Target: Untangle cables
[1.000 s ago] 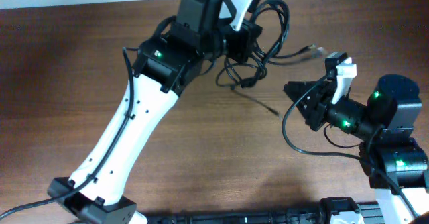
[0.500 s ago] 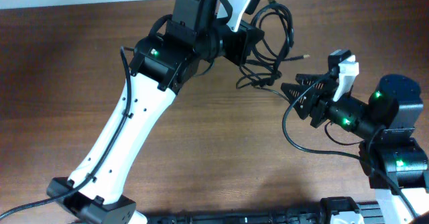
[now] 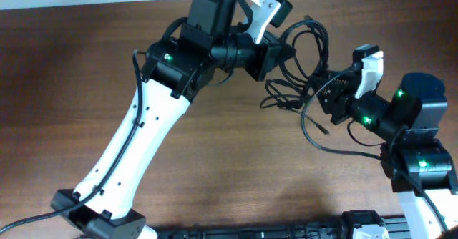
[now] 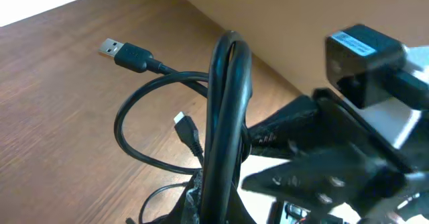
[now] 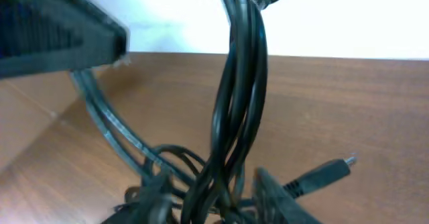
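Note:
The cables (image 3: 306, 66) are a tangle of thin black cords hanging above the table at the back centre. My left gripper (image 3: 278, 53) is shut on a bundle of strands; the left wrist view shows the bundle (image 4: 224, 103) rising out of its jaws (image 4: 221, 207), with a USB plug (image 4: 120, 51) hanging loose. My right gripper (image 3: 323, 90) is at the tangle's right side. In the right wrist view its fingers (image 5: 214, 200) stand apart with several strands (image 5: 238, 96) running between them, and a plug end (image 5: 322, 174) sticks out to the right.
The brown wooden table (image 3: 71, 89) ends at a white wall along the back edge, close behind the tangle. My left arm's white link (image 3: 136, 146) crosses the table's middle-left. The right arm's base (image 3: 422, 164) stands at the right edge.
My left gripper has carried the tangle to the right and turned. My right gripper has moved a little toward the back, into the tangle, so strands now lie between its fingers.

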{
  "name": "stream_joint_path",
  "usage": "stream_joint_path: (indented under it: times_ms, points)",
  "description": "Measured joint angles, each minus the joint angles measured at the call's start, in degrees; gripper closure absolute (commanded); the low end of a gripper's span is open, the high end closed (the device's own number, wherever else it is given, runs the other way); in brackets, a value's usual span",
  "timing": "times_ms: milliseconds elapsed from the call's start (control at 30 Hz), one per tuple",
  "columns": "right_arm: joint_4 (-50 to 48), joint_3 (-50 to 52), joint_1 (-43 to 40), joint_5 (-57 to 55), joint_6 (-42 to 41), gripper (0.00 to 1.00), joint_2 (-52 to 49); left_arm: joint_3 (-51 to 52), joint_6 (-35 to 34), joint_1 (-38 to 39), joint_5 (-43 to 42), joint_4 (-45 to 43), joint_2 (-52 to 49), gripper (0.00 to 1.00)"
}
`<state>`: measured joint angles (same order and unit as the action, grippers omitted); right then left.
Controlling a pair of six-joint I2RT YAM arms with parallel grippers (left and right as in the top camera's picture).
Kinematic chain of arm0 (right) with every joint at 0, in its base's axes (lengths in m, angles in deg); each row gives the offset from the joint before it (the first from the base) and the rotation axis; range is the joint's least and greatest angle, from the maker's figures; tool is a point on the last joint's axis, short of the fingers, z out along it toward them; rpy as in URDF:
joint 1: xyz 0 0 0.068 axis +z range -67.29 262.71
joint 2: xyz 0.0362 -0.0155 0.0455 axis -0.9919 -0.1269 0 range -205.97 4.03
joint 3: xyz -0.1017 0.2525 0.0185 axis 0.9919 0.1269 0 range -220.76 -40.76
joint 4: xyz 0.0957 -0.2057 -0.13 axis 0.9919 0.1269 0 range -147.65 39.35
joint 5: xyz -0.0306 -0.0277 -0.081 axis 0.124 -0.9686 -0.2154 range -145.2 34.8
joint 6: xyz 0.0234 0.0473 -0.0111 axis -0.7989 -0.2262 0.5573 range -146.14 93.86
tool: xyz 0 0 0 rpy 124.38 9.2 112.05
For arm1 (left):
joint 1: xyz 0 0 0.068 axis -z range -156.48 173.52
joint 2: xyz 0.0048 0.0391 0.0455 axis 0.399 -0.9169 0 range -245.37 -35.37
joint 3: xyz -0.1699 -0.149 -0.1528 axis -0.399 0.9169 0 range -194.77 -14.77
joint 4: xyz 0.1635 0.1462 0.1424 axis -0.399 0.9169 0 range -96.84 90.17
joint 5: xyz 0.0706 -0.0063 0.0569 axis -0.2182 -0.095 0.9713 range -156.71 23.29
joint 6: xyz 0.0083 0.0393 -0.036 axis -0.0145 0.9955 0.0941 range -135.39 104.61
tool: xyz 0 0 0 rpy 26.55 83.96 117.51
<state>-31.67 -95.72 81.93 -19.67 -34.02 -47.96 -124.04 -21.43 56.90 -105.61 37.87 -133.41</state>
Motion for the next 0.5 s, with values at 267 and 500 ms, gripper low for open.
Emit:
stream_joint_path:
  times_ms: [267,500]
  points:
    - [0.1,0.0,0.0,0.7,0.1,0.96,-0.5,0.0,0.5,0.5,2.7,0.0,0.0,1.00]
    - [0.2,0.0,0.0,8.4,2.8,0.96,-0.5,0.0,-4.2,0.5,11.2,0.0,0.0,1.00]
